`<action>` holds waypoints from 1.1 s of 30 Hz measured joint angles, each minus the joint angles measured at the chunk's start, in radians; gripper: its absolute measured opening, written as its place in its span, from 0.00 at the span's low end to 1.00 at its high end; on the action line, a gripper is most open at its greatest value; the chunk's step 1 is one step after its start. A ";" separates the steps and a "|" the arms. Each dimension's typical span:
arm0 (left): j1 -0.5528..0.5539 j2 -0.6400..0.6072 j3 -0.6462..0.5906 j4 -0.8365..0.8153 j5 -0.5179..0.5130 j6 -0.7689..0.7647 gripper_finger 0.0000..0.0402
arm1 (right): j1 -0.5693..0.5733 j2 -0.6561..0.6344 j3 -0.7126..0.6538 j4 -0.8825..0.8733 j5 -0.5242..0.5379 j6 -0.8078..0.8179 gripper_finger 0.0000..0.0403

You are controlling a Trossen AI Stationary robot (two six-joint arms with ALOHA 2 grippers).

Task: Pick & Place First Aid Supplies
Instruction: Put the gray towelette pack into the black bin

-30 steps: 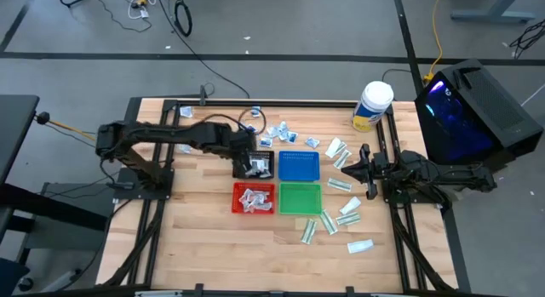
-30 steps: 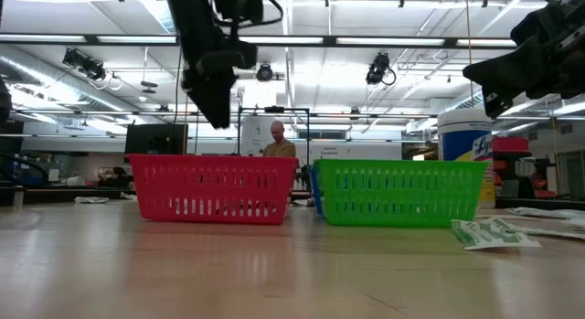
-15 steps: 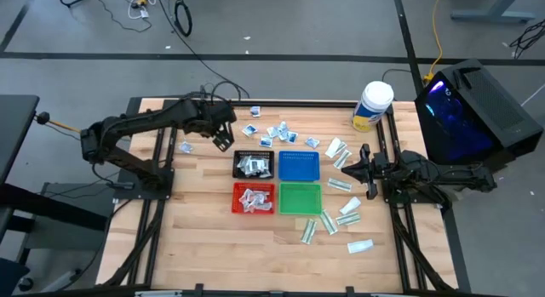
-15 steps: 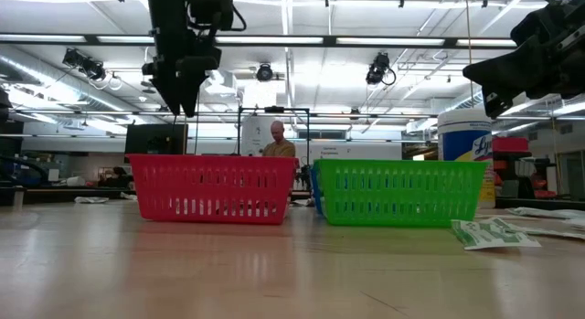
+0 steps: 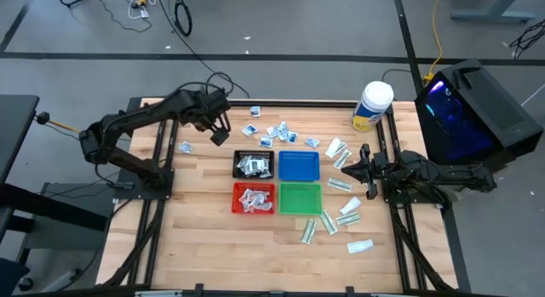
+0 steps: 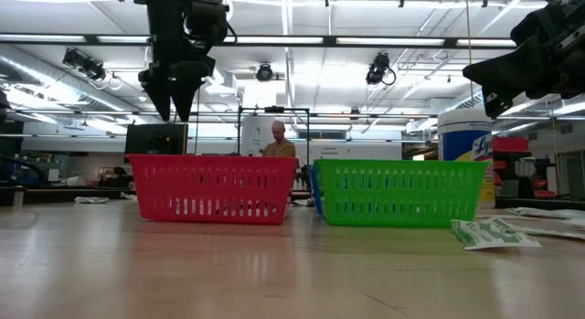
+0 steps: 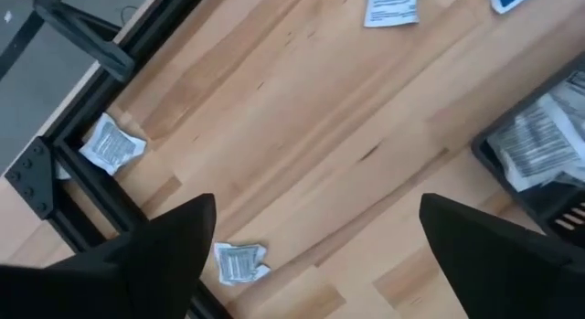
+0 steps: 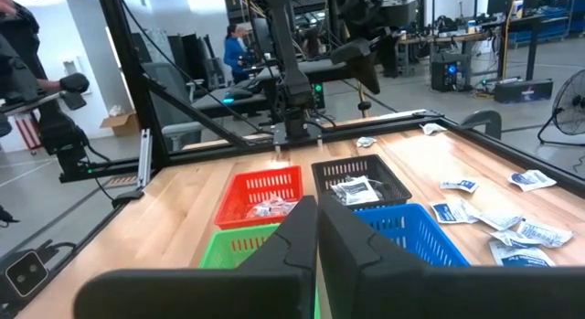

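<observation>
Four trays [image 5: 277,181] sit in a two-by-two block mid-counter [image 5: 204,237]; the two left ones hold packets [image 5: 254,165]. More packets [image 5: 281,132] lie scattered behind the block, others [image 5: 341,212] to its right. A jar [image 5: 372,106] stands at the back right. The left claw [image 5: 220,134] hovers behind-left of the trays, the right claw [image 5: 349,168] to their right.

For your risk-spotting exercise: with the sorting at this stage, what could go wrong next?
1. The open left gripper hovers empty over bare wood; the squarish packets lie crowded, so it may pinch two.
2. Two packets lie against the table's frame rail, awkward for the fingers.
3. The right gripper, shut, waits near the narrow packets and could brush them.
</observation>
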 joint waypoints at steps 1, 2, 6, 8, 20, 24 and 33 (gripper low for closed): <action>0.003 0.000 0.000 -0.001 0.001 0.006 0.96 | 0.000 0.000 0.000 0.000 0.000 0.000 0.04; 0.005 0.000 0.000 -0.004 0.001 0.009 0.96 | 0.000 0.000 0.000 0.000 0.000 0.000 0.04; 0.022 0.001 0.000 -0.011 0.003 0.009 0.96 | 0.000 0.000 0.000 0.000 0.000 0.000 0.04; 0.034 0.007 0.000 -0.017 0.002 0.009 0.95 | 0.000 0.000 0.000 0.000 0.000 0.000 0.04; 0.107 0.112 0.000 -0.166 0.003 -0.033 0.95 | 0.000 0.000 0.000 0.000 0.000 0.000 0.04; 0.139 0.147 0.000 -0.168 0.076 -0.025 0.95 | 0.000 0.000 0.000 0.000 0.000 0.000 0.04; 0.190 0.172 -0.019 -0.169 0.106 0.009 0.95 | 0.000 0.000 0.000 0.000 0.000 0.000 0.04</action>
